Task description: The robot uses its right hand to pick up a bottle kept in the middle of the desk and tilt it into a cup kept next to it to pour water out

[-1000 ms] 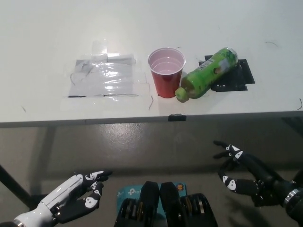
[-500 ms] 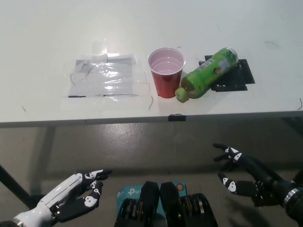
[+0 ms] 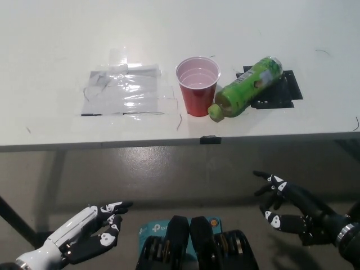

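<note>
A green bottle (image 3: 246,88) lies on its side on the white surface (image 3: 56,45), touching a red cup (image 3: 197,85). Below the edge, the right hand (image 3: 289,208) and left hand (image 3: 90,233) hang spread wide, holding nothing.

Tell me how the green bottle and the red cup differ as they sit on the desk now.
The green bottle lies on its side; the red cup stands upright. The bottle is capped, cap toward the desk's near edge; the cup's mouth is open. The bottle rests partly on a black patch; the cup stands on bare white desk. Both are near the front edge, close together, untouched by either robot hand.
</note>
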Available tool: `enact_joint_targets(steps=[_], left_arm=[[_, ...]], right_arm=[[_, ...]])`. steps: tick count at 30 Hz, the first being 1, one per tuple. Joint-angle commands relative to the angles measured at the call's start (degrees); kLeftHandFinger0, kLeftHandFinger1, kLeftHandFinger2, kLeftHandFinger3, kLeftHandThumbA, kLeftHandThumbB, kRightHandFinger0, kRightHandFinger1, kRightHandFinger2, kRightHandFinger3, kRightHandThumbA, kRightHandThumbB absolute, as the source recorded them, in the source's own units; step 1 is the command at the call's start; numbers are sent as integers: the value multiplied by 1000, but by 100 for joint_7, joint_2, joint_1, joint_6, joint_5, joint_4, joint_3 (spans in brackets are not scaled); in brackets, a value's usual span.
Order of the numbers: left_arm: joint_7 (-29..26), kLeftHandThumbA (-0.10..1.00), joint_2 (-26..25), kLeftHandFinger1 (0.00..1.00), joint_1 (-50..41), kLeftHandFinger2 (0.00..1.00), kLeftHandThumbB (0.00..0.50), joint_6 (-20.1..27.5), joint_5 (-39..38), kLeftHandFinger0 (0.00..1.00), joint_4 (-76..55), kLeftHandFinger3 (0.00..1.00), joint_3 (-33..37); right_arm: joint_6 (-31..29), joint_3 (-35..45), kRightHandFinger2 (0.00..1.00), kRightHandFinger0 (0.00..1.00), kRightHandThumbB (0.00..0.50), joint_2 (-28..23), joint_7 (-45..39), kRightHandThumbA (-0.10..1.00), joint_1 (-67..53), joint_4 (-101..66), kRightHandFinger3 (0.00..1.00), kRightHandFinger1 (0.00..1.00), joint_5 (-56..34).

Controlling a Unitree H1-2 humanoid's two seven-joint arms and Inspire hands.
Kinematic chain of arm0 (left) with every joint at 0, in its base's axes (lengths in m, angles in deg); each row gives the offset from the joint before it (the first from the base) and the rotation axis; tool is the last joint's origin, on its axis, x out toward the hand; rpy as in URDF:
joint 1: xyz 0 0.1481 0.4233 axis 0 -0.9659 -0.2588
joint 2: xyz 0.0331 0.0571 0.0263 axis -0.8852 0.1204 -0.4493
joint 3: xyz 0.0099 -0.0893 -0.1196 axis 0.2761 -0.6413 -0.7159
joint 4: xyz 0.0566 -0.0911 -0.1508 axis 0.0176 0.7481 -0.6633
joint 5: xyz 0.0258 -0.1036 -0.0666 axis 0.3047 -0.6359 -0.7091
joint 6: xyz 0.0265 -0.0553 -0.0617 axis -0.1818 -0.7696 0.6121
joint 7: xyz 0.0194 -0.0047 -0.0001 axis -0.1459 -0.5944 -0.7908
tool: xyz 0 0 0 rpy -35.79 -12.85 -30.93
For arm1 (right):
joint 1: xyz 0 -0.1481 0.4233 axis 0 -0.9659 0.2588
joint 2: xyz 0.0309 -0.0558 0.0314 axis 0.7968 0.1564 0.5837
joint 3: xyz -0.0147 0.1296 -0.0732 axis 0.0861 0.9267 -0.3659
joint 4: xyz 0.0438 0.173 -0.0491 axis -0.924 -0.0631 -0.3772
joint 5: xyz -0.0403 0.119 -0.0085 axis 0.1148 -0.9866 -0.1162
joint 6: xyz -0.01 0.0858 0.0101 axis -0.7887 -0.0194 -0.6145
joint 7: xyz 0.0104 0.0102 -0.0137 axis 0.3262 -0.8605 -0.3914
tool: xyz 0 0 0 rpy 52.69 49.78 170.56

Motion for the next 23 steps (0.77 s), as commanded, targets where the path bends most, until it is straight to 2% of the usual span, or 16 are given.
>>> enact_joint_targets(steps=[1, 5, 8, 15, 18, 23], left_arm=[[-4, 897, -80, 1000, 94, 1000, 282, 7, -1, 1000, -190, 1000, -48], [4, 893, -62, 1000, 89, 1000, 284, 79, -34, 1000, -157, 1000, -68], [7, 898, -69, 1000, 52, 1000, 283, 116, -31, 1000, -151, 1000, -72], [21, 897, -93, 1000, 48, 1000, 265, 141, -10, 1000, -179, 1000, -65], [23, 897, -90, 1000, 55, 1000, 274, 150, -7, 1000, -153, 1000, -61], [14, 889, -77, 1000, 48, 1000, 275, 103, -32, 1000, -168, 1000, -74]], right_arm=[[-238, 179, 865, 466, 188, 38, 190, 342, 128, -98, 1000, 582, 1], [-364, 245, 880, 462, 190, 98, 300, 357, 109, -43, 1000, 585, 61], [-320, 347, 903, 466, 180, 174, 317, 333, 73, -60, 1000, 614, -36], [-446, 499, 887, 447, 178, 278, 368, 293, 39, -20, 1000, 597, -53], [-453, 517, 892, 438, 169, 286, 359, 275, 34, -18, 1000, 596, -71], [-444, 487, 905, 438, 175, 257, 348, 300, 44, -20, 1000, 601, 7]])
